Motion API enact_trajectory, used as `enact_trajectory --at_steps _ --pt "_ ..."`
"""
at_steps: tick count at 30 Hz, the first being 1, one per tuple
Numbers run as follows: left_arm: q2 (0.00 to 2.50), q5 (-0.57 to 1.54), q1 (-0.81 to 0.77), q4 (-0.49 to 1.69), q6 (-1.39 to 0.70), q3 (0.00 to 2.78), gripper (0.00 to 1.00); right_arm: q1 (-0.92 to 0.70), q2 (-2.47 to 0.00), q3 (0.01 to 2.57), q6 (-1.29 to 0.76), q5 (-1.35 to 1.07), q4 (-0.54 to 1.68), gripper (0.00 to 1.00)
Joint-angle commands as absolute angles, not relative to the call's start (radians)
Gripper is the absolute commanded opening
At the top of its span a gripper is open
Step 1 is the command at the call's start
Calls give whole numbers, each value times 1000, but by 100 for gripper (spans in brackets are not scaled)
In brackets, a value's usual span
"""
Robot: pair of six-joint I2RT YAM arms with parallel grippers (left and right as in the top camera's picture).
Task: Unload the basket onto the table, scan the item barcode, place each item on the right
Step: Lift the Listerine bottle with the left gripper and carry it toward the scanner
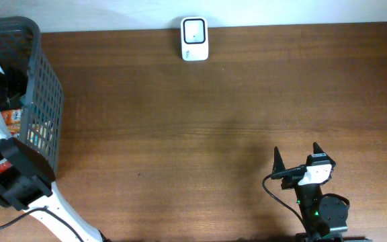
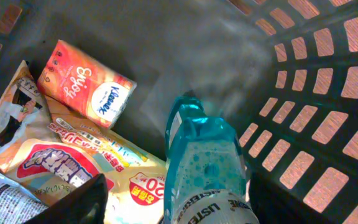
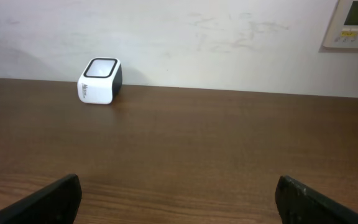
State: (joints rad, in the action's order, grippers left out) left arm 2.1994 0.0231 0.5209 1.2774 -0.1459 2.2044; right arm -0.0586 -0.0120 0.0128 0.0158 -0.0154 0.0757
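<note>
We are working on the first step, the pick: no item is out of the basket (image 1: 42, 114) yet, and nothing is at the scanner (image 1: 194, 38), which is standing alone at the top centre of the overhead frame against the far edge of the table (image 1: 213, 121).

In the left wrist view, we are hovering the left gripper (image 2: 163, 208) low inside the basket over a blue bottle (image 2: 207, 162), which is lying at the lower centre of that frame near the mesh wall. One dark finger (image 2: 73, 199) is showing at the lower left, clearly apart from the bottle with a yellow snack packet (image 2: 129, 186) visible in the gap. The other finger is showing at the lower right. So we are judging the jaws to be partly open and holding nothing. An orange tissue pack (image 2: 86, 84) is lying at the upper left, clear of the bottle.

We are keeping the right gripper (image 1: 296, 151) parked at the lower right of the overhead frame, jaws wide apart and empty, facing the scanner.

Next, we are expecting to need a squeeze across the bottle's round body, firm enough that it does not roll or slip, then a lift clear of the basket rim. We are not seeing a barcode yet, so the bottle will likely need turning before the scanner window.
</note>
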Motion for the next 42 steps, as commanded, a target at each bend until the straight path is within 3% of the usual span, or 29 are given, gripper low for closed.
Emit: enact_trajectory --at_steps 1,7,12,15,18,26,42 --pt "2194 30 518 1276 -140 2170 71 -52 -6 6 19 -10 80 98" --pt "2194 31 518 1226 -140 2084 70 -52 -6 6 19 -10 80 98" --pt "2193 31 518 1196 -140 2084 57 -52 -6 6 19 -10 80 98" --pt "2193 31 518 1185 -140 2084 55 -52 -6 6 19 -10 80 98" --pt "2193 31 518 1186 -140 2084 37 -52 -6 6 19 -10 80 98" --pt "2193 31 518 1222 -140 2136 17 -52 -6 6 19 -10 80 98" --pt "2059 53 521 1427 -204 2671 11 -52 -6 6 19 -10 80 98"
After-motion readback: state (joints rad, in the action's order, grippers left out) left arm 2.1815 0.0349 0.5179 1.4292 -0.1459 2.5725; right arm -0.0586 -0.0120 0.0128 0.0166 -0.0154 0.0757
